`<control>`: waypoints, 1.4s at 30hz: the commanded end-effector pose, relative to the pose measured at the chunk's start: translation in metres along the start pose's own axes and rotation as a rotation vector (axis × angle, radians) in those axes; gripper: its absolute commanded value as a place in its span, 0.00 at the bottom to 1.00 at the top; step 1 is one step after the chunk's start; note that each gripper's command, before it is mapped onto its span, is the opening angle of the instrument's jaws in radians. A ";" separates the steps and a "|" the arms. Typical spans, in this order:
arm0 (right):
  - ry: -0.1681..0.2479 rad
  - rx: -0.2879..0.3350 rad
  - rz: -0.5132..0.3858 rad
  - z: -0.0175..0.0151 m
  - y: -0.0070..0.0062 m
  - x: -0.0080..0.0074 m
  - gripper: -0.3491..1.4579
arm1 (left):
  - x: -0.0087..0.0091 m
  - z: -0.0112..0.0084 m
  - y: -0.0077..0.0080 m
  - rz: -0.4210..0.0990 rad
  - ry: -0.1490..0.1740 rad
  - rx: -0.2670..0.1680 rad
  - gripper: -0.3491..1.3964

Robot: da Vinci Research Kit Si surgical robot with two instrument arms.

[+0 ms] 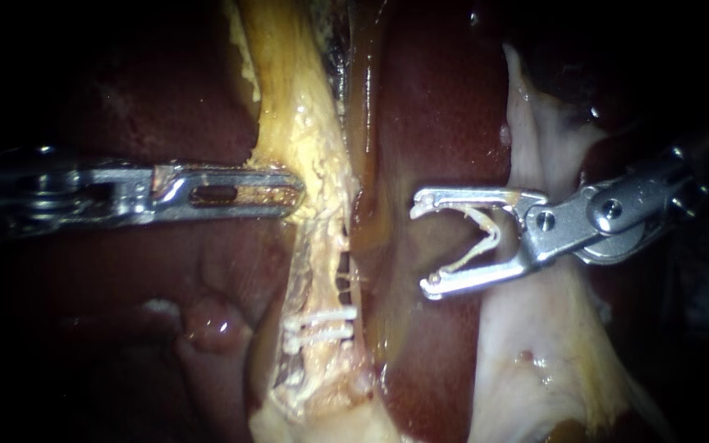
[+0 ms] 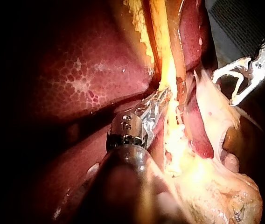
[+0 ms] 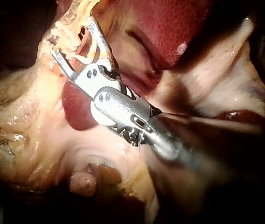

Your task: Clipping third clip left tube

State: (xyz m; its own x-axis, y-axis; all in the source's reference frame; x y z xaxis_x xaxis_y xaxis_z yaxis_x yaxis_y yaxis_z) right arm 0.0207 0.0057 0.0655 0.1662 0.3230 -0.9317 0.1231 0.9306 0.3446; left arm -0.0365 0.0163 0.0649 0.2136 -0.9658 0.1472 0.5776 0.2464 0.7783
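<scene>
The robot's right instrument [image 1: 422,246], silver and hinged, w/ its shaft in from the right, has its hand spread wide. A pale V-shaped clip [image 1: 479,236] sits betw. the two jaws and touches the inner face of each, its open end toward the tips. This hand hangs over the dark red, glossy liver [image 1: 441,98]. In the endoscope view its tips are near the left tube [image 1: 315,271] but apart from it. In the right wrist view the tips look close against yellow tissue; contact can't be told there.

The left tube is a yellow, stringy strand w/ a fatty covering. It runs top to bottom through the endoscope view, thick above and thin and frayed in the middle stretch.

The left instrument [image 1: 293,194], flat and silver w/ a slot in its hand, comes in level from the left. Its hand is pressed together, pinching the edge of the left tube just above the thin stretch.

Lower on the tube, two white straight clips [image 1: 326,315] lie across it, one just beside the other, well below both hands.

A pale whitish flap of tissue [image 1: 535,361] spreads beside and under the right instrument's hinge, on the far side from the tube.
</scene>
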 end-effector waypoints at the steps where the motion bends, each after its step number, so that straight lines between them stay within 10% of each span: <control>1: 0.000 0.000 0.000 0.0000 0.0000 0.0000 0.53 | 0.0000 -0.0001 0.0000 -0.001 0.000 0.000 0.00; 9: 0.005 0.028 0.122 0.0017 -0.0009 -0.0018 0.53 | -0.0018 -0.0036 -0.0002 -0.007 -0.001 -0.007 0.00; 22: -0.007 0.097 0.456 0.0093 -0.0021 -0.0081 0.52 | -0.0058 -0.0139 -0.0028 -0.010 -0.125 0.011 0.00; 42: -0.007 0.109 0.476 0.0141 0.0003 -0.0093 0.51 | -0.0053 -0.0153 -0.0050 -0.009 -0.140 0.012 0.00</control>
State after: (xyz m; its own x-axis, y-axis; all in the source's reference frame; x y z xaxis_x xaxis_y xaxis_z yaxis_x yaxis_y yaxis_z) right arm 0.0332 0.0007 0.0762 0.2352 0.7070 -0.6669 0.1332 0.6563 0.7427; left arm -0.0285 0.0214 0.0508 0.0953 -0.9700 0.2234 0.5695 0.2372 0.7870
